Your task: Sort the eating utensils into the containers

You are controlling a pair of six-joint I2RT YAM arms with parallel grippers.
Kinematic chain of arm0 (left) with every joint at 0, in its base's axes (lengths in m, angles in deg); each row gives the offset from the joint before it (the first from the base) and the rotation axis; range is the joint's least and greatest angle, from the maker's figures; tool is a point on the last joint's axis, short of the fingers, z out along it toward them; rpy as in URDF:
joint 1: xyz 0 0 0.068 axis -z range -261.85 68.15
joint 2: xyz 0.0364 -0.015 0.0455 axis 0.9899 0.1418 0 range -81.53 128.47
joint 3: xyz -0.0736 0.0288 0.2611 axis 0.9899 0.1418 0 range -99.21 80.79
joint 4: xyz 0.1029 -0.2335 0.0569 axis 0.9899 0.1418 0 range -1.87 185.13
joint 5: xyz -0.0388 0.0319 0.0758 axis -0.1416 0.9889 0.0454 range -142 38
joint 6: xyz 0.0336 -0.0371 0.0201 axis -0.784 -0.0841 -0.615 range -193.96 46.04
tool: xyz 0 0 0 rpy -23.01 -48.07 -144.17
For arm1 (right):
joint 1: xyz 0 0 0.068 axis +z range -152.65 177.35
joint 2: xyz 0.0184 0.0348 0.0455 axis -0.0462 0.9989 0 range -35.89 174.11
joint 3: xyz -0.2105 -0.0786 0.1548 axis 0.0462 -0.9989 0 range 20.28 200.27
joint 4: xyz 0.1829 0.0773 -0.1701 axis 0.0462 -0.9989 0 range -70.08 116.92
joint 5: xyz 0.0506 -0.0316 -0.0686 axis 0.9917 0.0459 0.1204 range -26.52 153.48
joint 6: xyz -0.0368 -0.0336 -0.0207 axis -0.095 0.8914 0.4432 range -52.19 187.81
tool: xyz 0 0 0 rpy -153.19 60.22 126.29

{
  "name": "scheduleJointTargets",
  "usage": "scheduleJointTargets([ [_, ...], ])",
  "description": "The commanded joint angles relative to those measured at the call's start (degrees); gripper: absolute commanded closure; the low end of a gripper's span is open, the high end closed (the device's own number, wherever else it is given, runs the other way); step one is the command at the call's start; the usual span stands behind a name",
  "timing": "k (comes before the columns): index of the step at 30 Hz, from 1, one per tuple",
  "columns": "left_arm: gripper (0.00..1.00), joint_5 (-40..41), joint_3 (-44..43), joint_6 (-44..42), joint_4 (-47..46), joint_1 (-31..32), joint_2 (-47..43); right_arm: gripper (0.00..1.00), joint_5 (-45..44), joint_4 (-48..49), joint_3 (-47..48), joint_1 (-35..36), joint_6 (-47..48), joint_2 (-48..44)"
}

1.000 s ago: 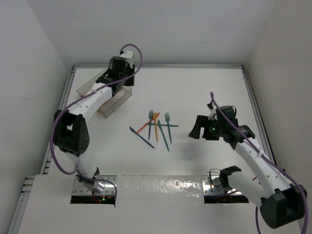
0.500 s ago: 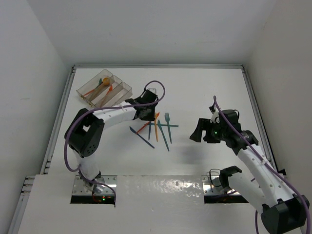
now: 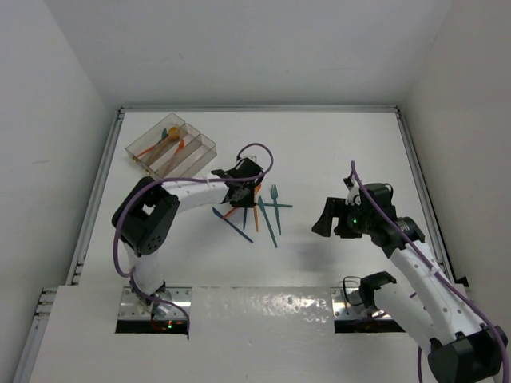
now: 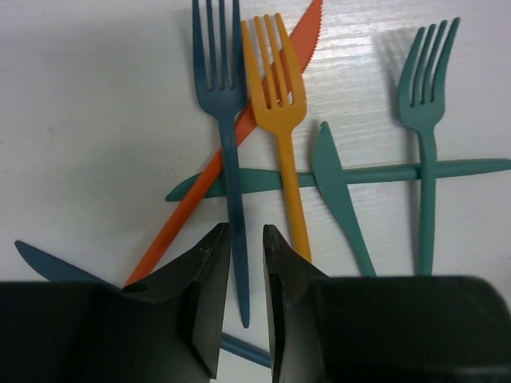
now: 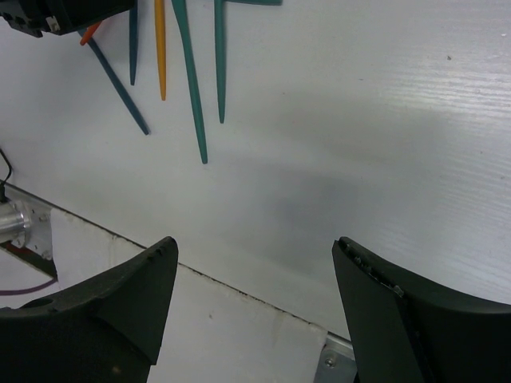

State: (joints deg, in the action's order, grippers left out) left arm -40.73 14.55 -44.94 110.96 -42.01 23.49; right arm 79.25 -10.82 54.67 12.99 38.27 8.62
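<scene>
Several eating utensils lie crossed in a loose pile (image 3: 259, 211) at the table's middle. The left wrist view shows a dark blue fork (image 4: 231, 159), an orange fork (image 4: 279, 104), an orange knife (image 4: 200, 199), a teal knife (image 4: 339, 191) and a teal fork (image 4: 427, 104). My left gripper (image 4: 246, 231) hovers over the pile (image 3: 243, 182), jaws only slightly apart, the dark blue fork's handle lying in the gap below them. My right gripper (image 5: 255, 243) stands wide open and empty to the right of the pile (image 3: 323, 217). The clear container (image 3: 132, 149) sits at the back left and holds some orange and teal utensils.
A dark blue knife (image 3: 233, 225) lies at the near left of the pile. A raised rail (image 3: 104, 183) runs along the table's left side, and white walls close in the back and both sides. The arm bases stand on metal plates (image 3: 156, 307) at the near edge.
My left arm has swung from over the container down to the utensil pile, and its jaws have narrowed. The right arm has hardly moved.
</scene>
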Motion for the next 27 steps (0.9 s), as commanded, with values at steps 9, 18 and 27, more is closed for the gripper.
scheduleJointTargets([
  [9, 0.79, 4.9, -3.8, -0.8, -1.5, 0.1, 3.6, 0.22, 0.9, 1.2, -0.1, 0.2, 0.1, -0.2],
  [18, 0.81, 7.5, -7.0, -1.2, -1.0, 0.1, 8.1, 0.22, 0.2, 1.2, 0.1, 0.3, 0.0, 0.0],
  [27, 1.00, 6.8, -8.3, -2.2, -1.0, 0.1, 9.6, 0.22, 0.0, 1.7, 0.0, 0.2, 0.0, 0.8],
])
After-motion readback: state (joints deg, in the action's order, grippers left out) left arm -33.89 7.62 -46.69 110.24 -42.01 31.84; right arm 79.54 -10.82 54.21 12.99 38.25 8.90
